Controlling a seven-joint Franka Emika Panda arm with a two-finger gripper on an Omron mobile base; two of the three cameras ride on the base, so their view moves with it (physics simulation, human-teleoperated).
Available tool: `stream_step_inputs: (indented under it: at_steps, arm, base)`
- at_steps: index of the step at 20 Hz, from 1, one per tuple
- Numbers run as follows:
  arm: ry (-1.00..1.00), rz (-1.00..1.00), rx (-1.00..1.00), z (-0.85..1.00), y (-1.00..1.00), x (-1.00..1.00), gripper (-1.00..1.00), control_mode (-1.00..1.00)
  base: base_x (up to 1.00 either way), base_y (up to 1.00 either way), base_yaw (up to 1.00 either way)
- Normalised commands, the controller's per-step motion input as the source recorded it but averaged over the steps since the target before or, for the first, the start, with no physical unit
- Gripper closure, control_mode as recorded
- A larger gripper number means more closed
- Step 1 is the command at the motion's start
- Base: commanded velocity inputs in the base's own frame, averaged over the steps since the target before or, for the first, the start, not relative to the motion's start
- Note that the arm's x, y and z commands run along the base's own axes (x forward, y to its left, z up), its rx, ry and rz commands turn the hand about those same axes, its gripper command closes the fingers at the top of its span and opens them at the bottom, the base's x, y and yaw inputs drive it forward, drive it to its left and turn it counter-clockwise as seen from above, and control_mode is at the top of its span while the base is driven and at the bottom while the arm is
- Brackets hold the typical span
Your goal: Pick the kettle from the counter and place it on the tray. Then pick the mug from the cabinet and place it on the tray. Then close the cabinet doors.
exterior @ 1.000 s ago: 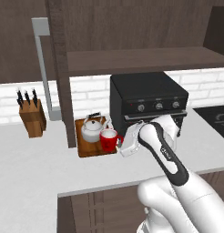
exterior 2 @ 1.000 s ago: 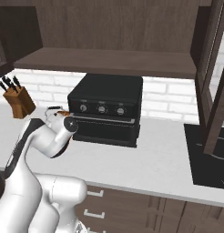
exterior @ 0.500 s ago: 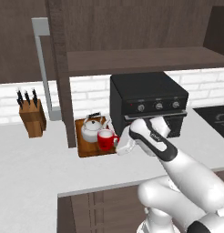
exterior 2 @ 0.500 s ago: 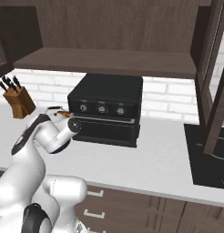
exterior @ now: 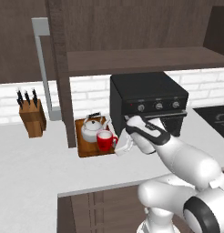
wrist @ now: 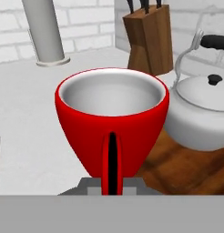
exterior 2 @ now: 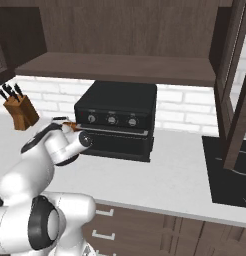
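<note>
The red mug (exterior: 104, 140) is held just above the tray's edge, just beside the kettle (exterior: 93, 130). The jaws are closed on the mug's handle. A careless pull could tip the mug or bump the kettle.
</note>
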Motion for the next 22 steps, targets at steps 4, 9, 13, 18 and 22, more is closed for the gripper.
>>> stream_step_inputs:
  at_steps: [4, 9, 13, 18, 22]
  arm:
    - [0.0, 0.0, 0.0, -0.17, 0.0, 0.12, 1.0, -1.0]
    - [0.0, 0.0, 0.0, -0.09, 0.0, 0.08, 1.0, -1.0]
    - [0.0, 0.0, 0.0, -0.01, 0.02, 0.1, 1.0, -1.0]
    - [0.0, 0.0, 0.0, -0.03, 0.09, 0.2, 1.0, -1.0]
    - [0.0, 0.0, 0.0, -0.1, 0.08, 0.2, 1.0, -1.0]
  base:
    - [0.0, 0.0, 0.0]
    - [0.0, 0.0, 0.0]
    - [0.0, 0.0, 0.0]
    - [0.0, 0.0, 0.0]
    - [0.0, 0.0, 0.0]
